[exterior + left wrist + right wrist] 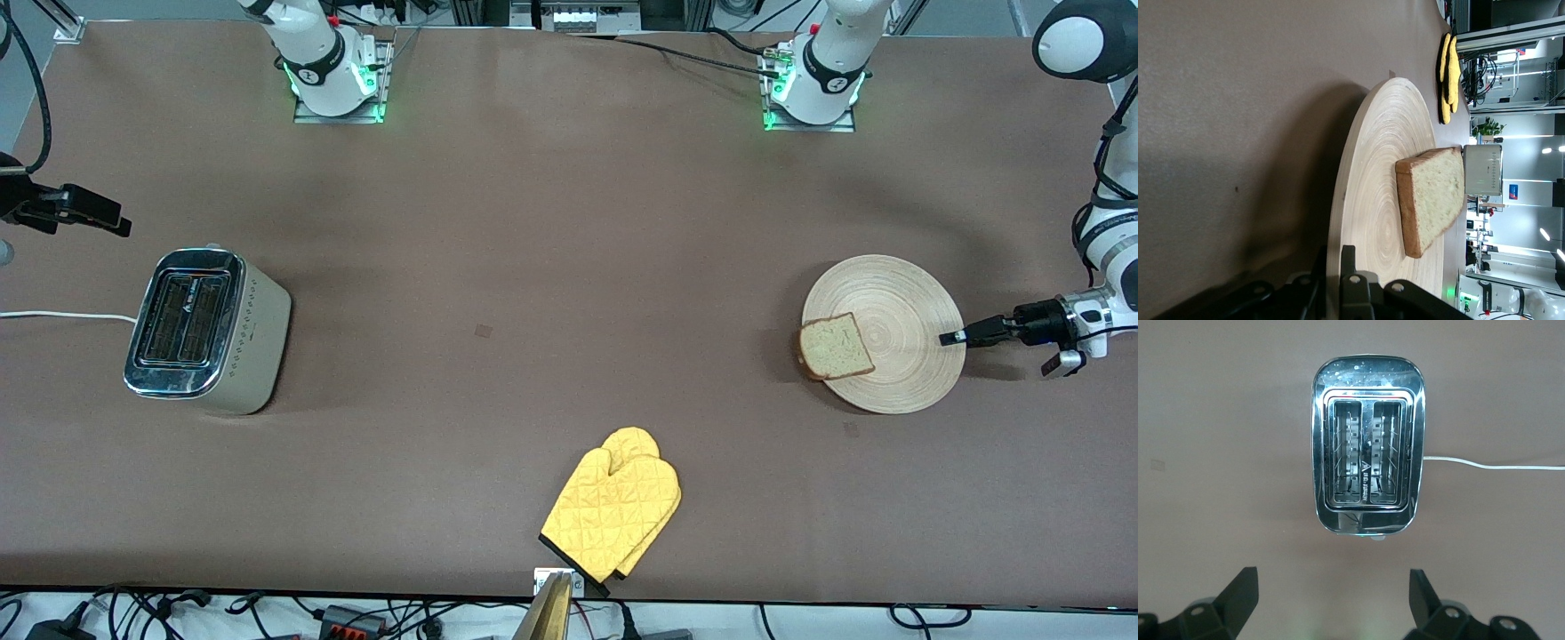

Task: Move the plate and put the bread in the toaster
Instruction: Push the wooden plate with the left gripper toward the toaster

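I see the brown table (533, 267) filling the front view, with the toaster (209, 331) standing toward the right arm's end, its chrome top and two slots facing up and its white cord (62, 315) trailing off the table edge. Toward the left arm's end lies the plate (898, 356), round, pale wood with ring grain, flat on the table. A yellow quilted oven mitt (613, 511) lies nearer to the front camera than both, roughly midway between them, close to the table edge. The bread (836, 347) rests on the plate, at the rim that faces the toaster, one corner overhanging slightly. My left gripper (953, 338) sits low at the plate's rim on the side away from the toaster; in the left wrist view its fingers are clamped together on the edge of the plate, so it is gripping the plate. My right gripper (1333, 597) hangs in the air over the table just beside the toaster, its fingers (1238, 590) spread wide apart and holding nothing, with the toaster's slots directly in its wrist view.
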{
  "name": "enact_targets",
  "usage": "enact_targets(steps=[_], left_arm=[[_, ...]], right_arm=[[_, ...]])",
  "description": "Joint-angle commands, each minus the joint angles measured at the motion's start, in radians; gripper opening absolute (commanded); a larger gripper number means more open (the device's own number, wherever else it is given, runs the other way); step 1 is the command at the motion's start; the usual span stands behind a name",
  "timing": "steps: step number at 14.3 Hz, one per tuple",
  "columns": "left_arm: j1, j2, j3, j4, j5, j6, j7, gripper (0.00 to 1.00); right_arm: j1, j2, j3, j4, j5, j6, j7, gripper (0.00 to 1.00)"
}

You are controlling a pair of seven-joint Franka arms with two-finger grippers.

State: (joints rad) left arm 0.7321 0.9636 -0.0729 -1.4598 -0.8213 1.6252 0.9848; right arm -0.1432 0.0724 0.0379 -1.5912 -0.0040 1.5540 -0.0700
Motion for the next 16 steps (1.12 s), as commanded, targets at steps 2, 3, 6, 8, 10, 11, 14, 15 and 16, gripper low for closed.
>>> enact_targets(steps=[2,3,6,8,10,11,14,15,16], left_arm=[[-0.023,-0.008,-0.022,0.022,0.024,-0.062,-0.003,0.02],[-0.043,-0.013,-0.025,0.022,0.024,-0.105,-0.009,0.01],[-0.121,-0.054,-0.039,0.022,0.013,-0.137,-0.092,0.01],[-0.155,-0.071,-0.106,0.022,0.008,-0.145,-0.107,0.01],[-0.197,-0.068,-0.148,0.021,-0.001,-0.133,-0.124,0.01],[-0.232,-0.068,-0.150,0.016,-0.028,-0.095,-0.121,0.01],[-0.325,-0.069,-0.201,0.004,-0.055,0.049,-0.112,0.01],[-0.354,-0.066,-0.235,-0.010,-0.056,0.114,-0.110,0.01],[-0.374,-0.069,-0.266,-0.025,-0.058,0.198,-0.110,0.01]], right_arm=[[-0.007,0.006,0.004,0.014,0.001,-0.005,0.001,1.00],[-0.007,0.004,0.004,0.014,0.001,-0.003,0.001,1.00],[-0.007,0.007,0.004,0.014,0.001,-0.003,0.001,1.00],[-0.007,0.012,0.004,0.014,0.001,-0.005,0.001,1.00],[-0.007,0.012,0.004,0.014,0.001,-0.003,0.001,1.00],[-0.007,0.012,0.004,0.014,0.001,-0.005,0.001,1.00],[-0.007,0.012,0.004,0.014,0.001,-0.005,0.001,1.00],[-0.009,0.012,0.004,0.014,0.002,-0.003,0.003,1.00],[-0.007,0.012,0.004,0.014,0.001,-0.003,0.003,1.00]])
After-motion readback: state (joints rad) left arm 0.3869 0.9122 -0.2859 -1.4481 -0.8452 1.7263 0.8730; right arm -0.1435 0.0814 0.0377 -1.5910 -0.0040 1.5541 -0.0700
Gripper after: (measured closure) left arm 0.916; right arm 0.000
